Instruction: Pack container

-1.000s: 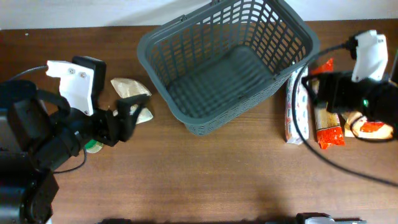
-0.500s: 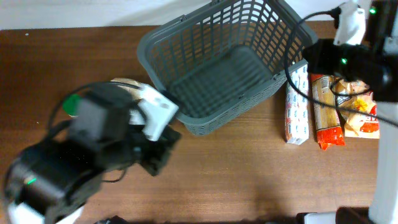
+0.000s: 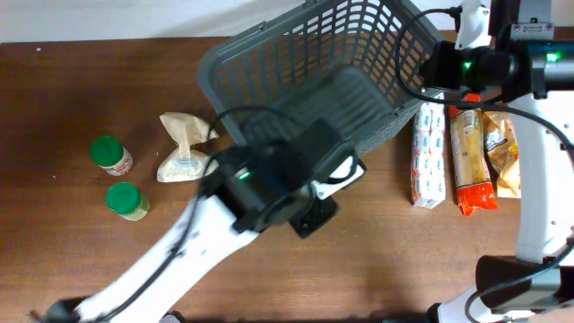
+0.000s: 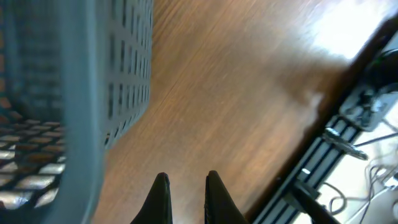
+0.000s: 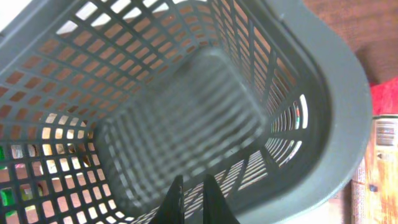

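Note:
The container [image 3: 269, 56], a large dark grey lattice basket, stands at the back middle of the table with nothing in it. My left arm [image 3: 278, 179] stretches, blurred, from the lower left across the basket's front wall. In the left wrist view the left gripper [image 4: 186, 179] is slightly open and empty, above bare wood, with the basket's wall [image 4: 124, 74] to its left. My right arm [image 3: 484, 65] is at the basket's right rim. The right gripper [image 5: 192, 180] is slightly open and empty, hanging over the basket's inside, near the rim [image 5: 336, 99].
A beige bag [image 3: 184, 144] and two green-lidded jars [image 3: 109, 154] [image 3: 126, 200] lie left of the basket. Three long packets lie to its right: a white one [image 3: 430, 157], an orange one [image 3: 471, 161] and a tan one [image 3: 502, 152]. The table's edge with metal rails [image 4: 336, 155] shows in the left wrist view.
Both grippers are slightly open. My left arm swung from the left side across to the basket's front, uncovering the jars. My right arm moved up and left to the basket's right rim.

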Motion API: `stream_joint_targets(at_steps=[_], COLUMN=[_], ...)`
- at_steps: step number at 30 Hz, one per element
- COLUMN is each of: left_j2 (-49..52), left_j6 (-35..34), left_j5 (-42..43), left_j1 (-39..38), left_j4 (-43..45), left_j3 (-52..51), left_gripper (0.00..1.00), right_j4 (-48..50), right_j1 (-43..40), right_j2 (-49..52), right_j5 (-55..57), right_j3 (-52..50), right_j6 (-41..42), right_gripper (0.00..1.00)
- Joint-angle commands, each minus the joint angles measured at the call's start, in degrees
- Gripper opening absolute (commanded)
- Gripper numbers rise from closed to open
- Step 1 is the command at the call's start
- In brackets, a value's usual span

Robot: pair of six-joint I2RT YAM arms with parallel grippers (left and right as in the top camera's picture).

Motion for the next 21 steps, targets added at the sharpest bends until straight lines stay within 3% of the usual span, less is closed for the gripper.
stream_joint_targets(at_steps=[1,9,21], left_j2=[3.45,7.91,7.91], left_j6=[2.69,2.84,2.89], left_j5=[-1.64,-4.63,-4.66], left_j1=[-0.17,1.99,12.94], left_j4=[0.74,1.88,2.82], left_j3=[0.52,0.5,0.46], left_gripper=[0.02,0.02,0.02], right_j4=[-0.33,-3.37,-9.31], right_j1=[0.48,0.48,0.48], right_j2=[1.36,2.47,3.37], right_j5=[-0.13,-0.09,1.33], right_j3=[1.14,1.03,1.03], right_j6=[0.28,-0.72,-1.55], right_gripper=[0.04,0.04,0.04])
